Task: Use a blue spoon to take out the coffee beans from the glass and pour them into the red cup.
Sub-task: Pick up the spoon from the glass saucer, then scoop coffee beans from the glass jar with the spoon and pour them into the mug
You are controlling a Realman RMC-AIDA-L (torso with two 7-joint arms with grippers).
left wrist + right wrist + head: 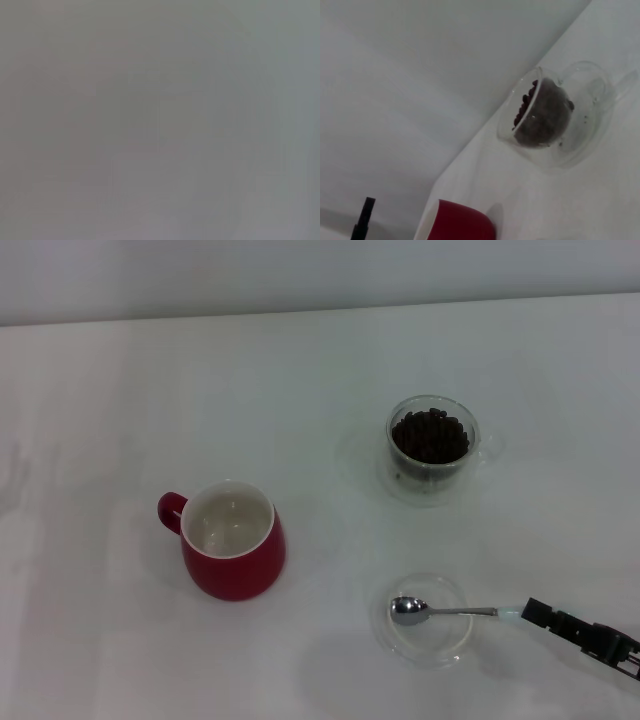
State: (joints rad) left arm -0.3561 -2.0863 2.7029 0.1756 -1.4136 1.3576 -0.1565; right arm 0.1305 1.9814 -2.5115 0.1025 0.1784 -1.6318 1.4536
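Left wrist view is blank grey to me. My right claw (524, 613) reaches in low from the counter's (120, 390) right edge, seemingly pinching the blue spoon (445, 612) handle; bowl rests in the glass dish (425, 620).

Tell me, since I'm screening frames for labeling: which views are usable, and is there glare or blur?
Head view: even light, soft shadows, glint on the blue spoon bowl. Left wrist view: featureless grey, nothing discernible. Right wrist view: tilted, yet the glass and coffee beans are readable.
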